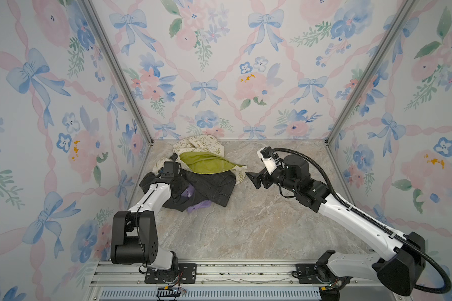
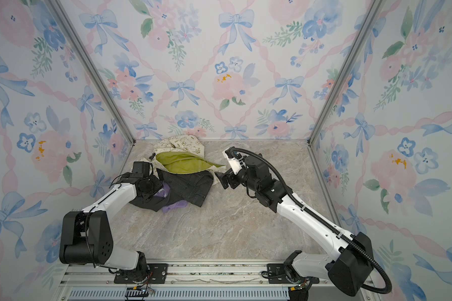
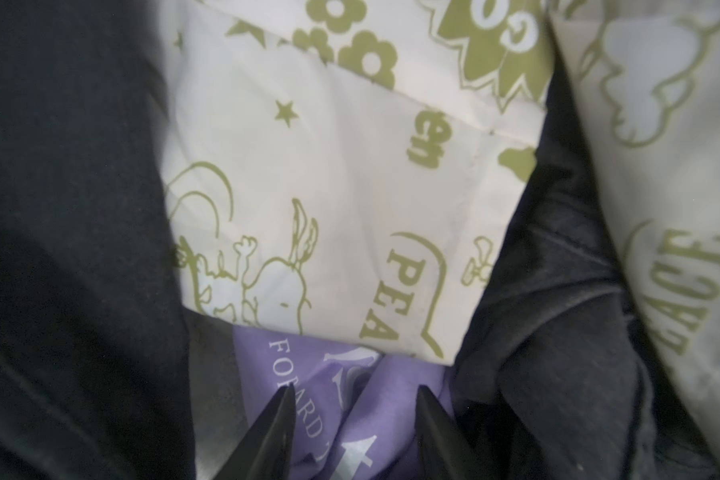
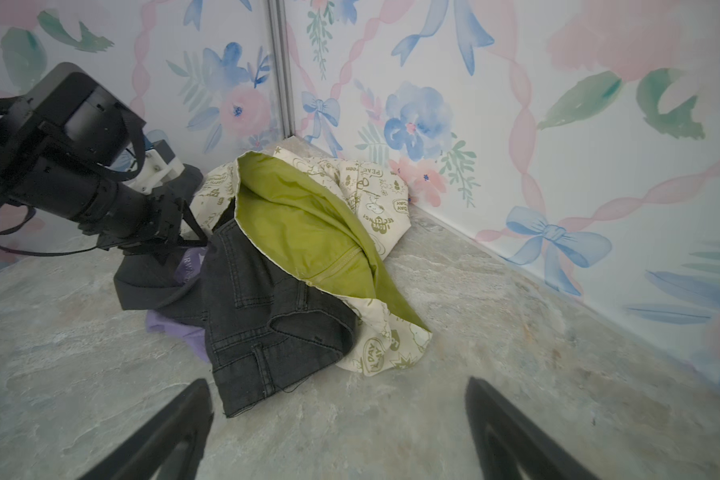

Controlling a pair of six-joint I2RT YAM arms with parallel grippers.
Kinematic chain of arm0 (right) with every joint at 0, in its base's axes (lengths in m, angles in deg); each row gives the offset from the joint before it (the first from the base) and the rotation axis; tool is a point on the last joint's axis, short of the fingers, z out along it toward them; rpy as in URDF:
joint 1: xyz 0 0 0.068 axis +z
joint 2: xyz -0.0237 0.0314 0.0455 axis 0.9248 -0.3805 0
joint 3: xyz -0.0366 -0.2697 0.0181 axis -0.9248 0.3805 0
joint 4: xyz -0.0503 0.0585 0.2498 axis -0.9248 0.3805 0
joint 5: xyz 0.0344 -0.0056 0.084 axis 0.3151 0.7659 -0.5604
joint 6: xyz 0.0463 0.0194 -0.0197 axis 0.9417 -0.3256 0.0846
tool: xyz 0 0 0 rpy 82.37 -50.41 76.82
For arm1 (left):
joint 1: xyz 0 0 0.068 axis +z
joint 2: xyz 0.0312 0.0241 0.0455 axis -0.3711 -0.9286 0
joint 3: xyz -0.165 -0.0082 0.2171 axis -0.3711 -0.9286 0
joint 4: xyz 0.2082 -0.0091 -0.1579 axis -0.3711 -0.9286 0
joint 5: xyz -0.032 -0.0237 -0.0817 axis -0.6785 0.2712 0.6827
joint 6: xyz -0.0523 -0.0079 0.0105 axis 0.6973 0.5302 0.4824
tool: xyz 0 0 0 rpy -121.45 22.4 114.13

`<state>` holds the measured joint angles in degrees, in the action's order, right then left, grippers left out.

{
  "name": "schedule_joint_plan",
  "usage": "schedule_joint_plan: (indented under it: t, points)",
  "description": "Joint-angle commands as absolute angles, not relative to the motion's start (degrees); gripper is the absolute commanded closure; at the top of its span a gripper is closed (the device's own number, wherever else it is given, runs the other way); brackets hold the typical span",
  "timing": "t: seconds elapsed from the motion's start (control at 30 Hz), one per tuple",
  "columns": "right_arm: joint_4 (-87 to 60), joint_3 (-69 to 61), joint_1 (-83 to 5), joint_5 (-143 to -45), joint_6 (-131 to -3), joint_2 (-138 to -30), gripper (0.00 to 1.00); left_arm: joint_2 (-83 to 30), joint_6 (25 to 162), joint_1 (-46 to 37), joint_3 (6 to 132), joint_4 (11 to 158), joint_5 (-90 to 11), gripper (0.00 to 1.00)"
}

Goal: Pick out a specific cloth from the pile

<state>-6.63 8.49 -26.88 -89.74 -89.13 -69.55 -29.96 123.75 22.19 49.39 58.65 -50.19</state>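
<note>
**Partly spread: your left gripper (image 3: 356, 434) straddles the cloth (image 3: 391, 386); your right gripper (image 4: 337, 436) is wide and empty**

Your left gripper's two black fingers (image 3: 277, 432) stand about half apart, tips down in the pile (image 2: 183, 179). A raised fold of the lavender cloth fills the gap between them and lies against both. You cannot tell whether they pinch it or only rest beside it. White lettering on the cloth runs next to one finger and is partly cut off.

Just past the fingertips, the cream printed fabric (image 3: 329, 187) lies over the cloth. The dark grey denim (image 3: 80, 249) closes in on both sides, so only a small lavender patch shows in the left wrist view.

In both top views the left arm's wrist (image 1: 176, 182) covers its own fingertips. There the cloth shows only as a sliver beside that wrist and a corner poking out from under the denim at the pile's near edge. Most of it is buried.

Your right gripper hangs over the bare table (image 1: 245, 229), near the pile's right edge. Its jaws are fully spread with nothing between them. In its wrist view the olive-green lining (image 4: 300, 224) drapes over the denim. The left fingertips there are lost in shadow against the dark fabric.
</note>
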Motion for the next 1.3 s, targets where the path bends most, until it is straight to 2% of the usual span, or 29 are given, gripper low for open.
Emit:
schedule_joint_plan:
  t: [0.0,0.17,0.57,1.27]
  points:
    - [-5.41,5.49,-24.23,-92.05,-88.55,-71.81,0.03,-31.64,124.1,22.66,48.44,59.46,-50.79,0.52]
    - [-4.94,2.59,-21.59,-91.96,-89.22,-75.26,0.03,-33.82,124.08,22.68,47.9,59.86,-50.64,0.55]
    - [-5.81,-0.92,-20.7,-92.68,-90.09,-79.87,0.03,-35.35,123.4,22.93,48.59,60.52,-50.13,1.0]
    - [-6.75,-3.27,-20.47,-91.91,-92.59,-82.18,0.03,-29.43,125.7,23.19,53.32,60.59,-47.38,1.0]
